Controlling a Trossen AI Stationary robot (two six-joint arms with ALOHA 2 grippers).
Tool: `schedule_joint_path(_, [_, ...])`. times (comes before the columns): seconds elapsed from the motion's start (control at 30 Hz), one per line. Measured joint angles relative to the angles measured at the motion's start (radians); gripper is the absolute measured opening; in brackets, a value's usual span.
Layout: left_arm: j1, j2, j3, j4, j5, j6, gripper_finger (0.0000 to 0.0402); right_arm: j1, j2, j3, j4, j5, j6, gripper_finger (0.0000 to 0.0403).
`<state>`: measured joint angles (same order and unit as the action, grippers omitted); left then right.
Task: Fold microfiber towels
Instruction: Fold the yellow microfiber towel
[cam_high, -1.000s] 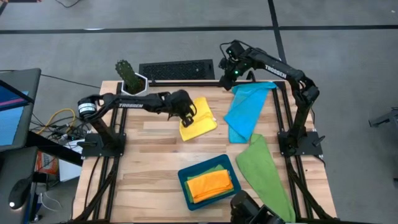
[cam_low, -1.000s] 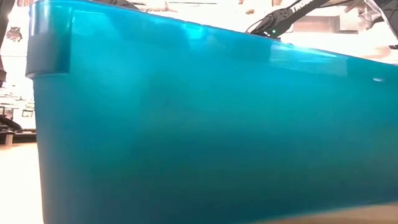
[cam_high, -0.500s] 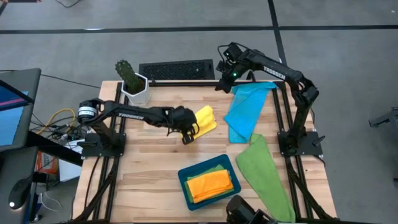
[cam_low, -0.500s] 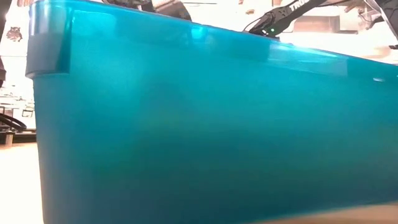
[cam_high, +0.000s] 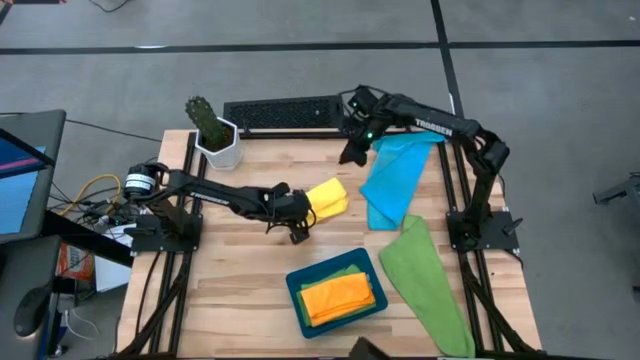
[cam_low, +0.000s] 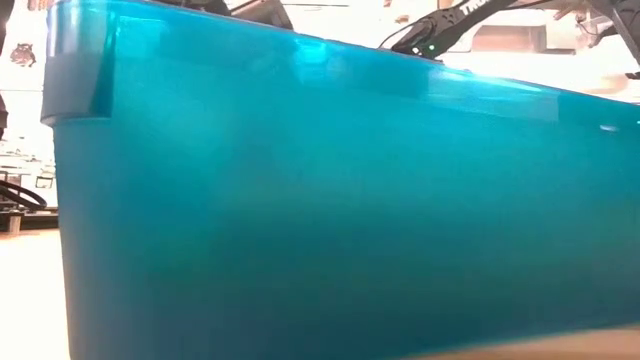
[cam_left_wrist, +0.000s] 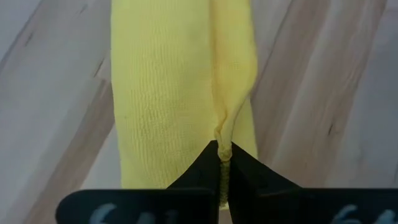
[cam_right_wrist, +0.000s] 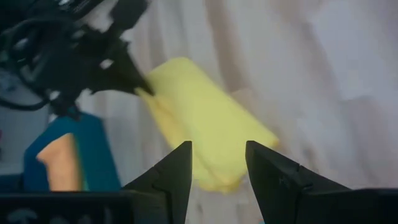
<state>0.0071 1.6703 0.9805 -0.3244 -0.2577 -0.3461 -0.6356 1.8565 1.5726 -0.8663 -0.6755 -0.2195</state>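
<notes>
The yellow towel (cam_high: 328, 196) lies partly folded mid-table (cam_high: 240, 270), its near edge pinched in the clenched left claw (cam_high: 300, 225). The right claw (cam_high: 350, 152) hovers released above the table's far side, beside the blue towel (cam_high: 393, 178). A green towel (cam_high: 425, 275) lies at the right edge. The orange towel (cam_high: 338, 296) sits folded on another green one in the teal tray (cam_high: 296, 293).
</notes>
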Motion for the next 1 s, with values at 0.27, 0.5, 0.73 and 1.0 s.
schedule_joint_path(0.27, [0.0, 0.0, -0.017, 0.081, 0.009, -0.029, 0.0, 0.105, 0.0, -0.15, 0.181, -0.071, 0.049, 0.0175])
schedule_joint_path(0.5, [0.0, 0.054, -0.012, 0.098, 0.055, -0.035, 0.0, 0.162, 0.001, -0.289, 0.377, -0.077, 0.114, 0.0175])
schedule_joint_path(0.73, [0.0, 0.105, -0.014, 0.086, 0.036, -0.088, 0.0, 0.187, 0.001, -0.424, 0.58, 0.173, 0.125, 0.0175])
schedule_joint_path(1.0, [0.0, 0.103, -0.014, 0.074, 0.061, -0.135, 0.0, 0.203, 0.014, -0.512, 0.722, 0.283, 0.115, 0.0175])
